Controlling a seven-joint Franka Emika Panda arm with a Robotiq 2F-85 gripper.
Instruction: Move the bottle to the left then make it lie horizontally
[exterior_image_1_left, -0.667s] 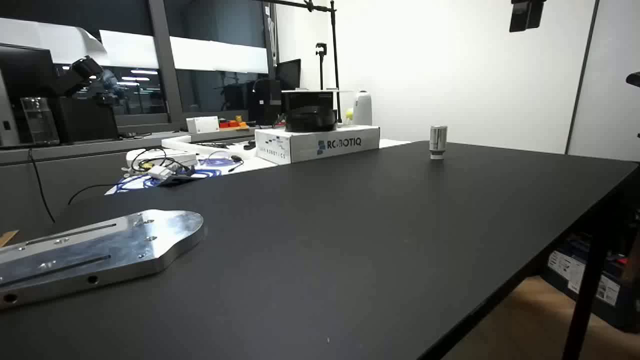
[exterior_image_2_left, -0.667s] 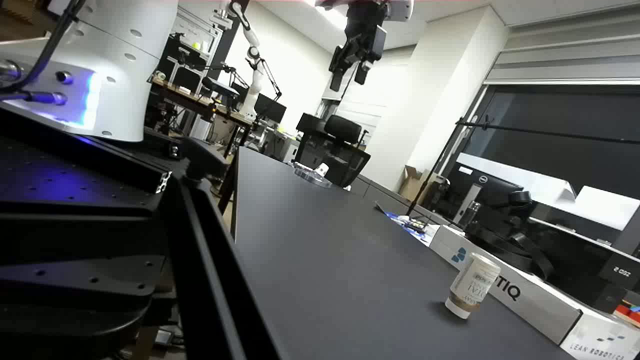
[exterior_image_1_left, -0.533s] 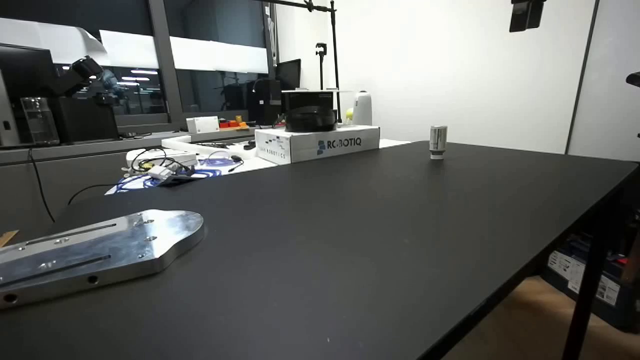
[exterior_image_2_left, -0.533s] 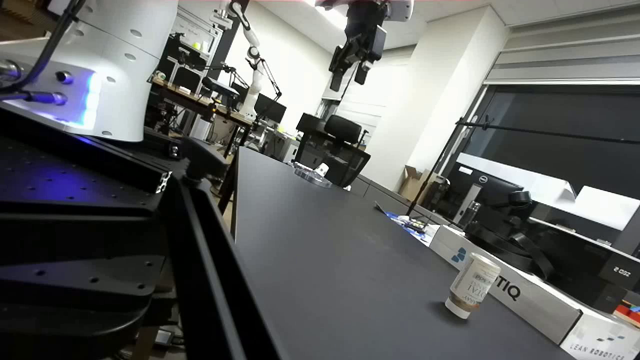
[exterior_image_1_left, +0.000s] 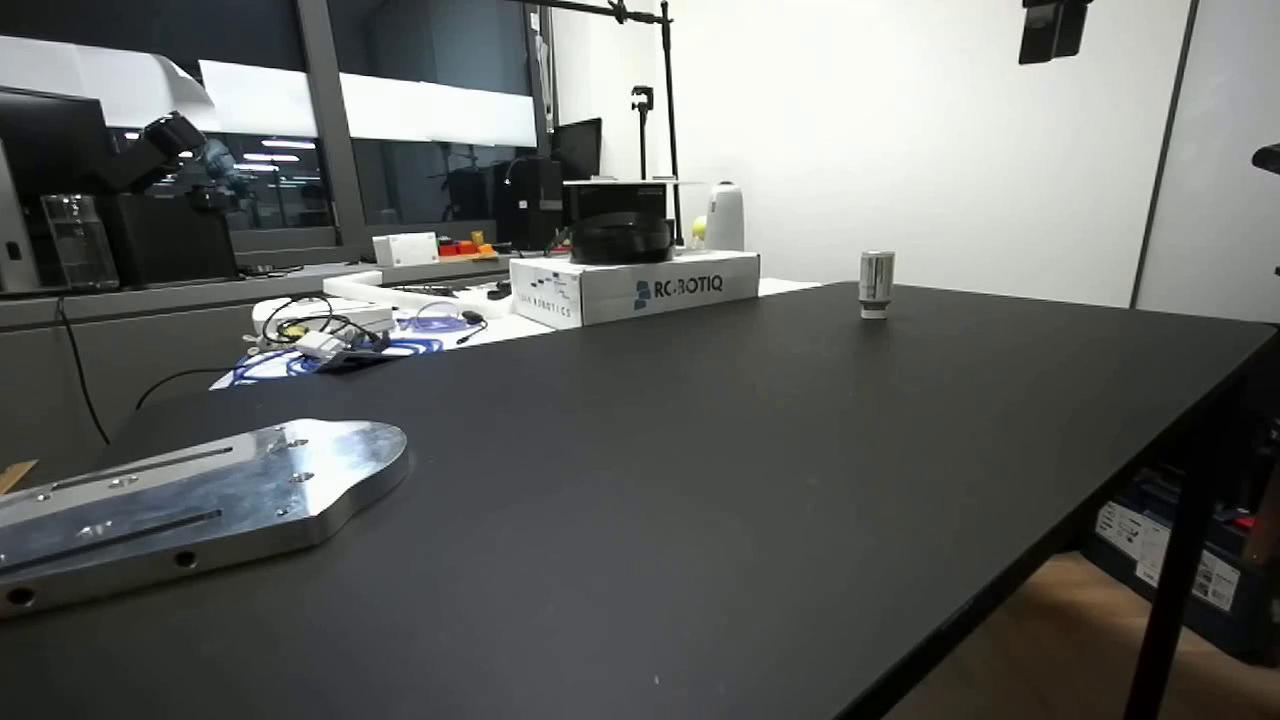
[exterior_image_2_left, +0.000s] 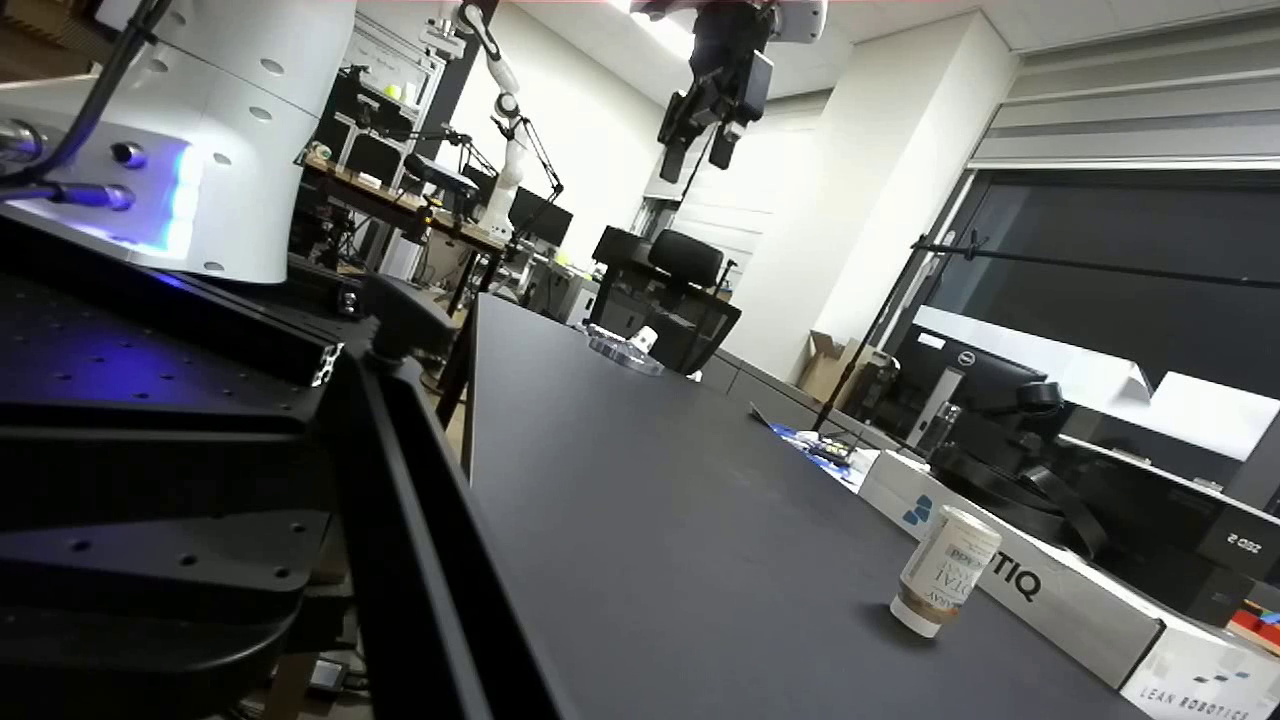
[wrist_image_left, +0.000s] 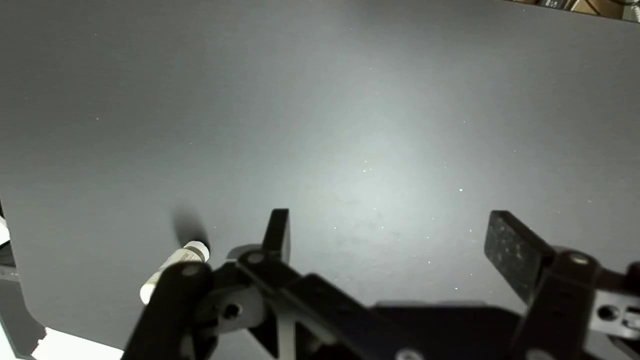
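Observation:
The bottle (exterior_image_1_left: 876, 280) is a small silvery-white cylinder standing upright on the black table, its narrower white cap end down. It also stands in an exterior view (exterior_image_2_left: 948, 568) near the white box, with its label text upside down. In the wrist view the bottle (wrist_image_left: 172, 265) is at the lower left, partly hidden behind a gripper finger. My gripper (exterior_image_2_left: 697, 160) is high above the table, open and empty. In the wrist view the gripper (wrist_image_left: 390, 217) has its fingers wide apart with only table between them, the bottle off to the left.
A long white Robotiq box (exterior_image_1_left: 670, 288) lies along the table's edge, with a black object (exterior_image_1_left: 622, 238) on top. A silver metal plate (exterior_image_1_left: 210, 495) lies at the table's other end. Cables (exterior_image_1_left: 330, 345) lie beside the table. The robot's base (exterior_image_2_left: 200, 150) stands beside the table.

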